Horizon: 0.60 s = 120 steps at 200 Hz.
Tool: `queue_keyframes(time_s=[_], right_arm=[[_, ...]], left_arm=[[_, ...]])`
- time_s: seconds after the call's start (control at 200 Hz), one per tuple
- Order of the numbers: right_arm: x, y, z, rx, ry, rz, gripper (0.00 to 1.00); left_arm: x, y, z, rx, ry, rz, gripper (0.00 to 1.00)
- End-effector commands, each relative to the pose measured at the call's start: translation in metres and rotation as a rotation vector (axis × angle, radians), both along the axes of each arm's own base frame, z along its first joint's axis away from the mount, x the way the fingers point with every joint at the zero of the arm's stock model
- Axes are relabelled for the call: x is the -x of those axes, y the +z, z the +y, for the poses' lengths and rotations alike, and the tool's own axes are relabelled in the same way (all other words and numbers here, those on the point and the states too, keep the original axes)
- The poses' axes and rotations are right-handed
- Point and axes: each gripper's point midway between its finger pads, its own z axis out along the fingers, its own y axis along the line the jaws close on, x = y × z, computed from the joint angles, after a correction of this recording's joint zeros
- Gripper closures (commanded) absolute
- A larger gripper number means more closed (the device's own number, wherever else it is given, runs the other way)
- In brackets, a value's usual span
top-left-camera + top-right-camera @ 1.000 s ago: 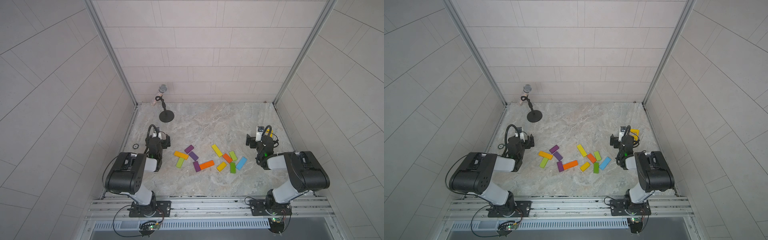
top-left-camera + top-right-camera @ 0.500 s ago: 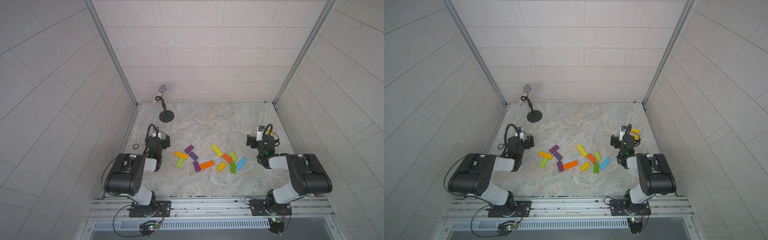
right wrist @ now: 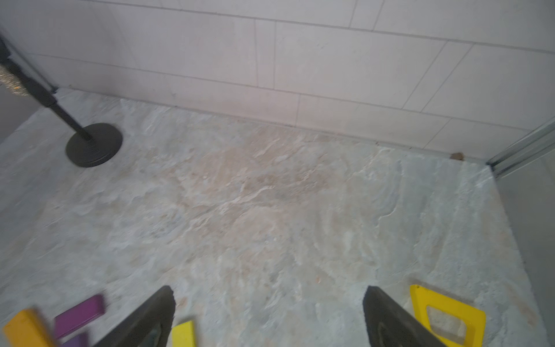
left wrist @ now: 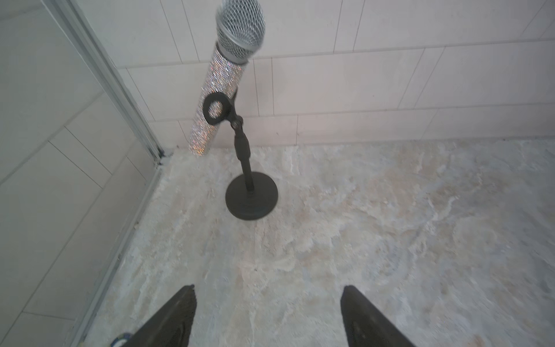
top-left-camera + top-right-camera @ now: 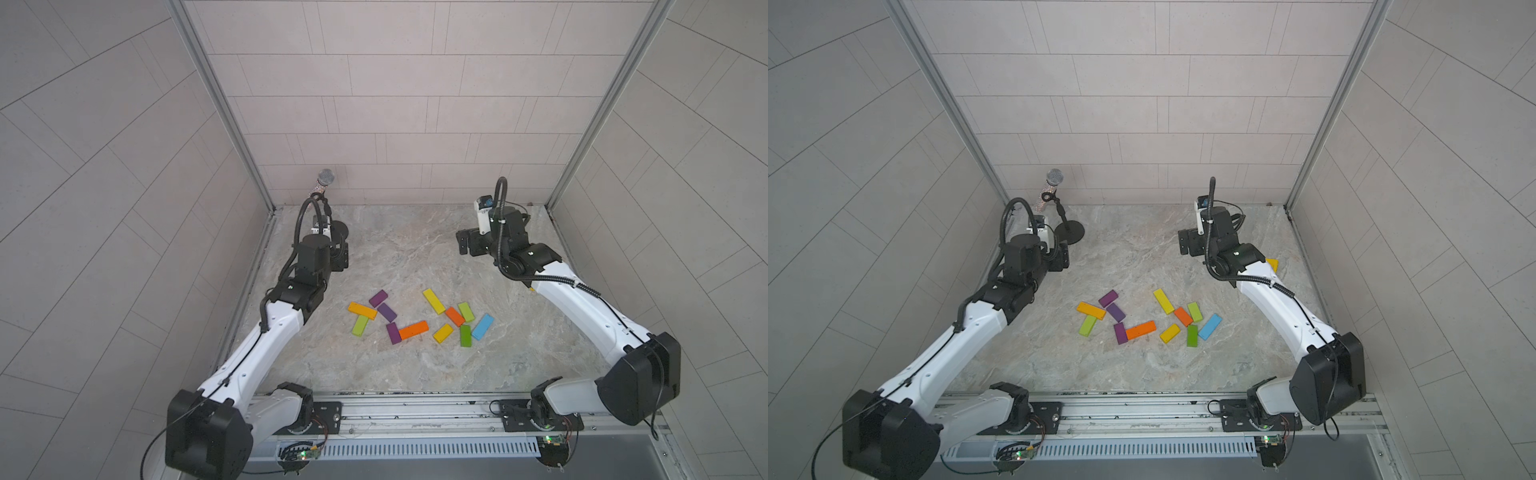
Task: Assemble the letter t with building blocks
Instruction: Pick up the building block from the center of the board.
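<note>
About a dozen flat building blocks lie scattered mid-floor in both top views: a purple block [image 5: 378, 298], an orange block [image 5: 413, 330], a yellow block [image 5: 434, 301], a lime green block [image 5: 360, 325], a dark green block [image 5: 1192, 336] and a light blue block [image 5: 1209, 326]. My left gripper [image 5: 338, 257] hovers off to their left, toward the back, open and empty [image 4: 268, 288]. Behind the blocks on the right, my right gripper [image 5: 467, 247] also stands open with nothing between its fingers [image 3: 269, 288]. The right wrist view catches the purple block [image 3: 79, 314] and the yellow block [image 3: 183, 333].
A glittery microphone [image 5: 326, 178] on a black stand [image 4: 251, 196] occupies the back left corner, just beyond my left gripper. A yellow triangular frame [image 3: 447, 315] lies by the right wall under my right arm [image 5: 1272, 264]. Tiled walls enclose three sides.
Both arms have lifted out of their folded poses, and the grippers now sit higher and farther toward the back wall. The blocks have not moved.
</note>
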Motion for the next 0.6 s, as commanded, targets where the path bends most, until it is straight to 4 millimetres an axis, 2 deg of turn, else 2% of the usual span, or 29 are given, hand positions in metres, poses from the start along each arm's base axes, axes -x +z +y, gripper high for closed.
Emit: queue_keyframes(time_s=[0.0, 0.095, 0.17, 0.265, 0.425, 0.595], right_arm=[[0.065, -0.042, 0.006, 0.011, -0.003, 0.309, 0.00], [0.094, -0.050, 0.024, -0.022, 0.068, 0.342, 0.00], [0.113, -0.060, 0.038, -0.058, 0.132, 0.347, 0.00], [0.133, -0.069, 0.056, -0.115, 0.230, 0.356, 0.00], [0.142, -0.070, 0.075, -0.144, 0.322, 0.381, 0.00], [0.145, -0.069, 0.090, -0.143, 0.380, 0.410, 0.00]], left_arm=[[0.061, -0.073, 0.001, -0.083, -0.004, 0.477, 0.24], [0.079, -0.082, -0.001, -0.026, 0.048, 0.624, 0.26], [0.093, -0.088, -0.010, 0.111, 0.112, 0.687, 0.32], [0.106, -0.099, -0.023, 0.288, 0.200, 0.710, 0.34], [0.113, -0.131, -0.039, 0.508, 0.351, 0.755, 0.41], [0.116, -0.161, -0.049, 0.556, 0.435, 0.863, 0.46]])
